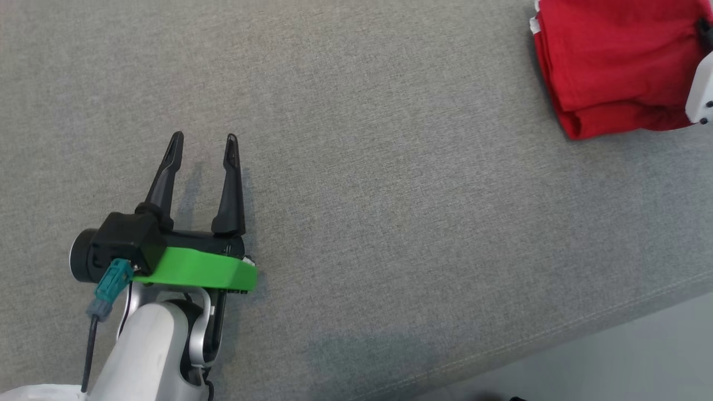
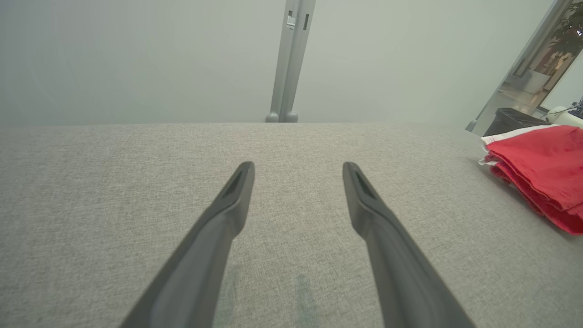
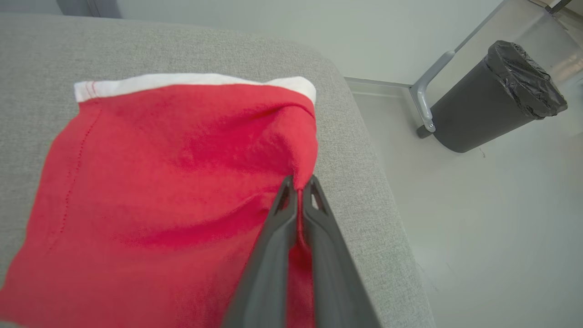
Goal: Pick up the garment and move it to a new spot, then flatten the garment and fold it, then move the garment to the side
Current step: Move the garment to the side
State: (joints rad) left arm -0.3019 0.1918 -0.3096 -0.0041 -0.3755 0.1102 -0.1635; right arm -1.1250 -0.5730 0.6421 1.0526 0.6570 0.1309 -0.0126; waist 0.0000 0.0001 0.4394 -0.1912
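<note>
A folded red garment (image 1: 613,61) with a white edge lies at the far right of the grey cushioned surface (image 1: 390,195). It also shows at the right edge of the left wrist view, red garment (image 2: 542,168). In the right wrist view my right gripper (image 3: 298,184) is shut on the right edge of the red garment (image 3: 159,182), pinching a raised fold near the surface's edge. A pale part of the right arm (image 1: 702,94) sits at the right border over the garment. My left gripper (image 1: 203,146) stands open over bare fabric at the lower left, far from the garment; left gripper (image 2: 298,175) holds nothing.
The grey surface ends at a seamed front edge (image 1: 557,340), with pale floor (image 1: 640,356) beyond. A dark bin (image 3: 492,100) stands on the floor past the surface's right end, beside a grey metal frame leg (image 3: 426,100). A grey post (image 2: 291,59) rises behind the surface.
</note>
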